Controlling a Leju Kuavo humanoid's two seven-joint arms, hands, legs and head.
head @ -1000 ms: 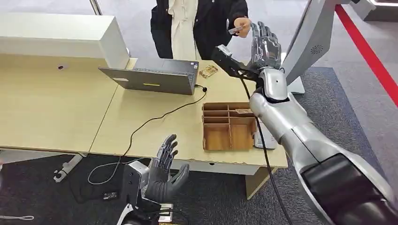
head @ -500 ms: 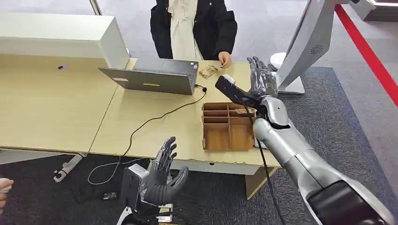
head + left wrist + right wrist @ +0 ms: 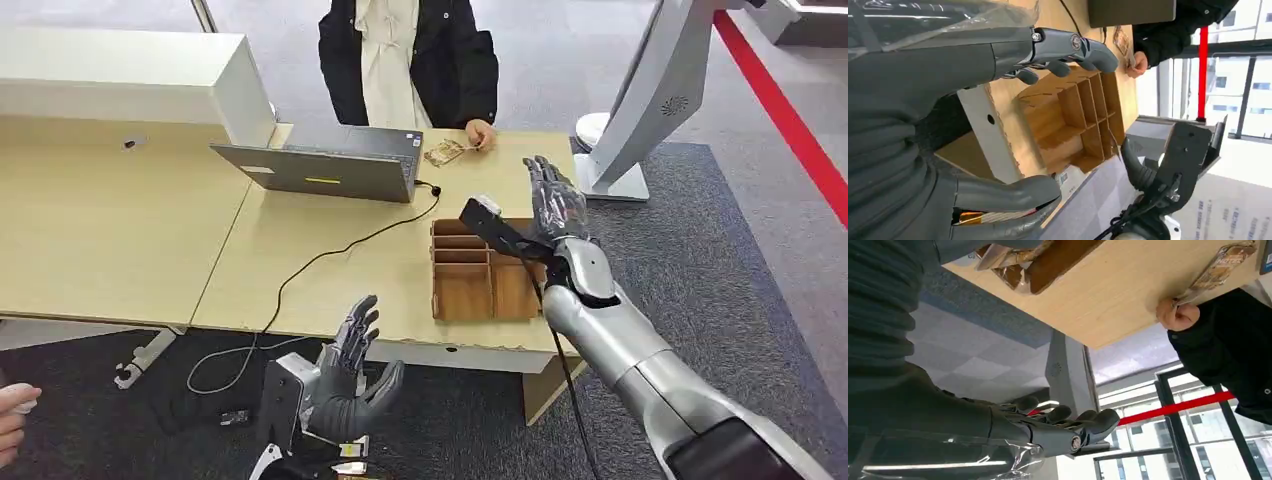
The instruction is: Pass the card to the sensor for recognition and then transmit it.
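Silver R hand (image 3: 556, 205) spread, empty, over wooden tray (image 3: 487, 272); L hand (image 3: 350, 372) spread.

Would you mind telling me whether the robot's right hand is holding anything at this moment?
No, it is open: the right hand hovers above the wooden divided tray with fingers extended and nothing between them.

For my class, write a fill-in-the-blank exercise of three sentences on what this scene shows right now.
1. The right robot hand is open and holds ____.
2. The wooden tray with compartments lies on the ____.
3. The person's hand rests at the table edge next to the laptop, whose cable is coloured ____.

Missing words: nothing; table; black
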